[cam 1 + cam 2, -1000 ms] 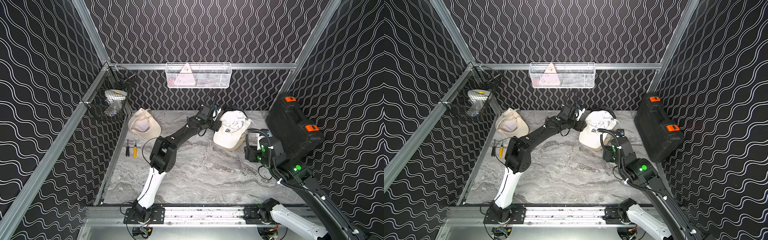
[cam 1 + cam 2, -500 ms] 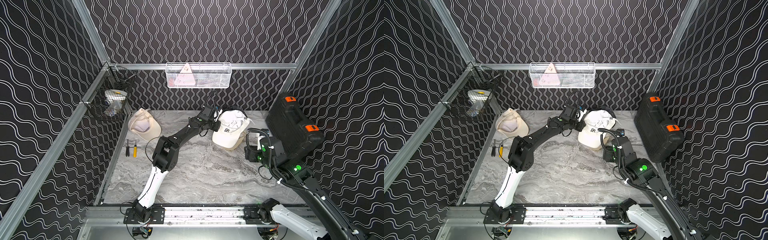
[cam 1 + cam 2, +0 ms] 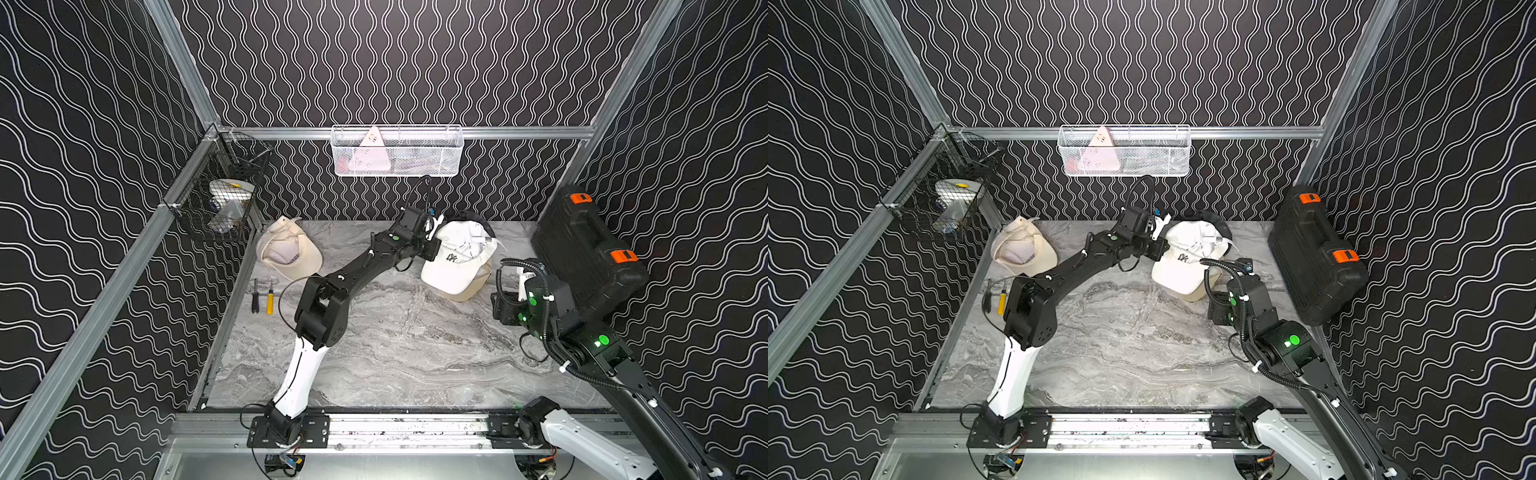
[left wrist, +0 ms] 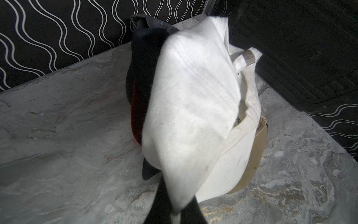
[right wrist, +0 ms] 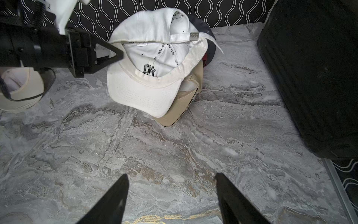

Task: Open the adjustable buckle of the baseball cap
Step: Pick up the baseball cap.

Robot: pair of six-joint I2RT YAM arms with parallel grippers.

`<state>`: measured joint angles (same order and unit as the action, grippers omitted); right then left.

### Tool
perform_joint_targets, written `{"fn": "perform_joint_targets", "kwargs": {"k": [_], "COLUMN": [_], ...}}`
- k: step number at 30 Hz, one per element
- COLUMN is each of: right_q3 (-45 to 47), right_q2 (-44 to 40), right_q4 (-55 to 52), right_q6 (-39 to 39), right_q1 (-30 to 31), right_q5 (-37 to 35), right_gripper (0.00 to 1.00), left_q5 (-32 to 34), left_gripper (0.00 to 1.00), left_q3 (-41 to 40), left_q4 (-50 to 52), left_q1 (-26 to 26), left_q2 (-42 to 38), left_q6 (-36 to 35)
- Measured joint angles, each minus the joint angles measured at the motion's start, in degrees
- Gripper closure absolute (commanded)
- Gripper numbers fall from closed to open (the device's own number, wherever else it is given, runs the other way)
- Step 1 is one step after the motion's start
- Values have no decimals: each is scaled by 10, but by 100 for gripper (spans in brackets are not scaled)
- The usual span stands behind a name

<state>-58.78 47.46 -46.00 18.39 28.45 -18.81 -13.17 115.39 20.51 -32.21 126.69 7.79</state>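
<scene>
The left hand (image 5: 120,54) is pinching its two black fingers shut on the rim of the white cloth baseball cap (image 5: 143,91), at the side of the crown. That cap is lying upside down toward the back of the grey marble-patterned bench (image 5: 232,135), showing its stitched brim and taped inner seams. Its one small silver metal buckle (image 5: 194,35) is sitting on the white rear strap. The white cap is resting on a tan flat-brimmed cap (image 5: 180,110) and against a dark navy cap (image 5: 203,27). A cream cap (image 3: 286,253) is lying apart near the back left corner, making four caps. The right hand (image 5: 171,175) is hovering over bare bench, fingers spread wide, holding nothing. One black ribbed plastic case (image 3: 582,249) with two orange latches (image 3: 580,198) is standing against the right wall, and two screwdrivers (image 3: 262,295) are lying by the left edge.
</scene>
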Motion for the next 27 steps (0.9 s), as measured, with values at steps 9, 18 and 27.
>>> {"fn": "perform_joint_targets", "kwargs": {"k": [9, 18, 27], "right_q3": [-10, -12, -14], "right_q2": [-5, 18, 25], "right_q4": [-3, -4, -3], "right_q6": [2, 9, 21], "right_q1": [-1, -11, -44], "right_q5": [0, 20, 62], "right_gripper": [28, 28, 28], "left_q5": [0, 19, 36], "left_gripper": [100, 100, 100], "left_q3": [-127, -256, -324], "left_q4": [-11, -17, -16], "left_q1": [0, 0, 0], "left_q2": [-121, -248, -338], "left_q6": [0, 0, -3]}}
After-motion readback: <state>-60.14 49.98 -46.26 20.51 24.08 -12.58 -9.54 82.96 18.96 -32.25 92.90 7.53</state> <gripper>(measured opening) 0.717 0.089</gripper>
